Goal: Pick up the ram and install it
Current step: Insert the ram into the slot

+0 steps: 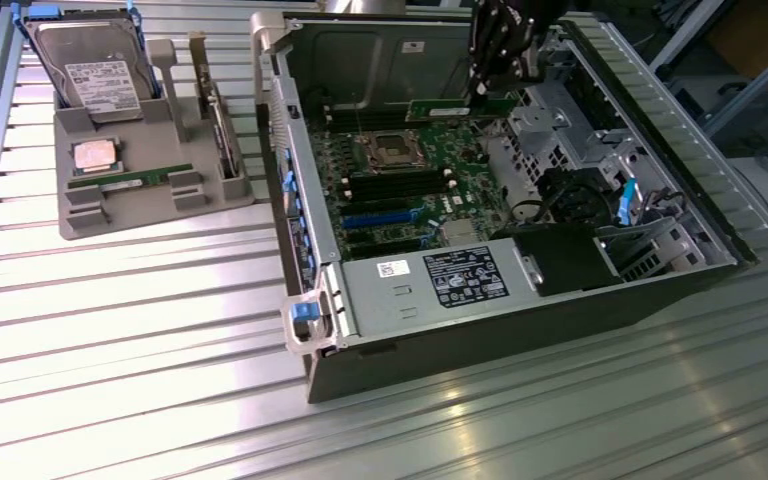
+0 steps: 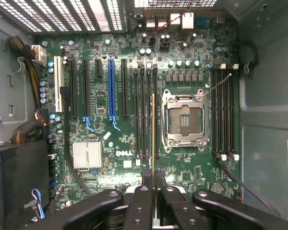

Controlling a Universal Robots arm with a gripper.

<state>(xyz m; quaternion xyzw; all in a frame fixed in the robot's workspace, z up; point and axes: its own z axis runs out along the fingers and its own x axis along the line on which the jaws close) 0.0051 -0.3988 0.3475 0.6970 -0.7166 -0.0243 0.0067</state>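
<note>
Ram (image 1: 454, 104) position: clamped edge-up in the gripper (image 1: 498, 85), whose fingers are closed almost fully on the stick's upper edge, inside the open computer case (image 1: 491, 330). In the wrist view the ram (image 2: 153, 134) appears edge-on, parallel to the black memory slots (image 2: 142, 115) and aligned over the slot nearest the processor socket (image 2: 185, 117). Whether it contacts that slot cannot be determined. A second, identical stick (image 1: 124, 183) lies on the grey tray (image 1: 144, 212) at the exterior view's left, near the silver chip (image 1: 95, 156) and the hard drive (image 1: 88, 75).
</note>
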